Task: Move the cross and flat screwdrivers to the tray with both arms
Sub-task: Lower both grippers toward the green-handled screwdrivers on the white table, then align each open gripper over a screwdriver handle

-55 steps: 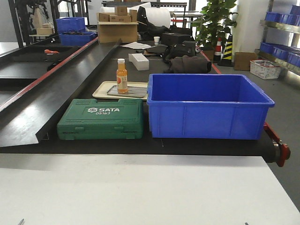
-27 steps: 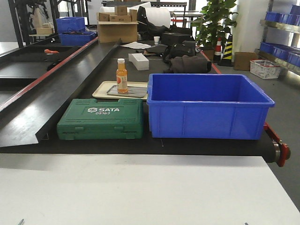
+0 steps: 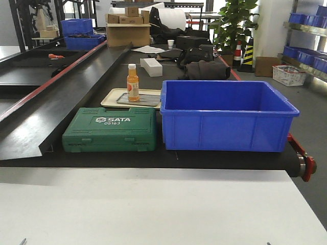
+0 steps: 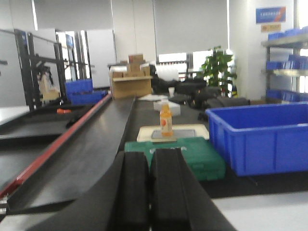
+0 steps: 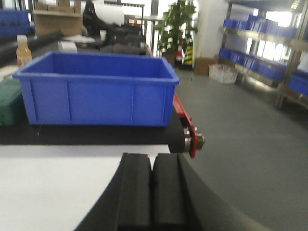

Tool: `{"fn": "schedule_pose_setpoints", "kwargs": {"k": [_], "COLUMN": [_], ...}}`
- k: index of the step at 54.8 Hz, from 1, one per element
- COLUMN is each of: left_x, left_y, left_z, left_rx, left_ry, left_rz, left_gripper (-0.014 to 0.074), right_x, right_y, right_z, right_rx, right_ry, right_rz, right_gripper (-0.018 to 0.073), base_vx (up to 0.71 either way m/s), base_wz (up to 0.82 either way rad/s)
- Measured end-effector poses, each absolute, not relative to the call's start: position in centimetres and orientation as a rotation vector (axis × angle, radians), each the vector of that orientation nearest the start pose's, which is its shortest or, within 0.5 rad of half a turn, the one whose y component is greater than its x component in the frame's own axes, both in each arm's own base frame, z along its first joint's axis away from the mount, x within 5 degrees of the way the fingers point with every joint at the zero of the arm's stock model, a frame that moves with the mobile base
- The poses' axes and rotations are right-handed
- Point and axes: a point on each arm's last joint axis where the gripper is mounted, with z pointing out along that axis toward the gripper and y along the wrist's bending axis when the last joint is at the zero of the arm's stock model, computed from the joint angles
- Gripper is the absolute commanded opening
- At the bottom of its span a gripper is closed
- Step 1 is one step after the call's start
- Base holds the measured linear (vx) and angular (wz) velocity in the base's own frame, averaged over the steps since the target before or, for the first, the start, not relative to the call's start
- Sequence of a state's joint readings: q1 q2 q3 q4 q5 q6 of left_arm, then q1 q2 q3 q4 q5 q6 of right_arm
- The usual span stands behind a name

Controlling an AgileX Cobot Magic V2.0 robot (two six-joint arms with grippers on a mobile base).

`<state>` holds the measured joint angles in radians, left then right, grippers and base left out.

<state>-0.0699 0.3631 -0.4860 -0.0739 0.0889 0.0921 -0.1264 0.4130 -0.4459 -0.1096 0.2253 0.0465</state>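
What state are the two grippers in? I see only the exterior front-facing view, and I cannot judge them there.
Observer: The left gripper is shut, its jaws pressed together with nothing between them.
Operator: And the right one?
Observer: The right gripper is shut as well, empty, facing the blue crate.
Operator: Do the wrist cameras show any screwdriver?
Observer: No, neither wrist view shows a screwdriver.

Left gripper (image 4: pixel 150 155): two blocky matte-black fingers (image 4: pixel 136 187) w/ rounded top edges, on a broad black curved base. Right gripper (image 5: pixel 151 161): same build & colour, fingers (image 5: pixel 168 190) approx. square-topped, slightly glossy (finer detail too blurred to tell).
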Motion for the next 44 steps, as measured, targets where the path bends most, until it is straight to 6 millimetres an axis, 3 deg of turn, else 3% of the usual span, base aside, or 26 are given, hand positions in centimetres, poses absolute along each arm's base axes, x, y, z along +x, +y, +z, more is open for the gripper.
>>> {"fn": "schedule_pose_setpoints", "kwargs": {"k": [9, 18, 29, 44], "left_x": [11.5, 13.9, 15.6, 20.2], "left_y": [-0.9, -1.1, -1.1, 1.5], "left_z": [32.0, 30.0, 29.0, 28.1], "left_rx": [0.086, 0.075, -0.009, -0.108], "left_ry": [1.7, 1.876, 2.076, 2.376], "left_rz": [-0.048, -0.066, -0.105, 0.083], "left_gripper": [0.0415, 0.045, 0.0468, 0.0483], "right_x": [11.6, 13.3, 14.3, 14.6], "right_y": [-1.8, -2.0, -2.1, -2.2], "right_z": [29.5, 28.0, 26.7, 24.4], "right_rx": [0.086, 0.091, 0.099, 0.14], "right_ry": [1.868, 1.982, 2.097, 2.326], "right_rz": [-0.155, -0.149, -0.145, -0.119], "right_gripper": [0.0298, 0.0433, 0.0459, 0.0459], "base_vx": [0.0, 0.0, 0.0, 0.0], "base_wz": [0.0, 0.0, 0.0, 0.0]}}
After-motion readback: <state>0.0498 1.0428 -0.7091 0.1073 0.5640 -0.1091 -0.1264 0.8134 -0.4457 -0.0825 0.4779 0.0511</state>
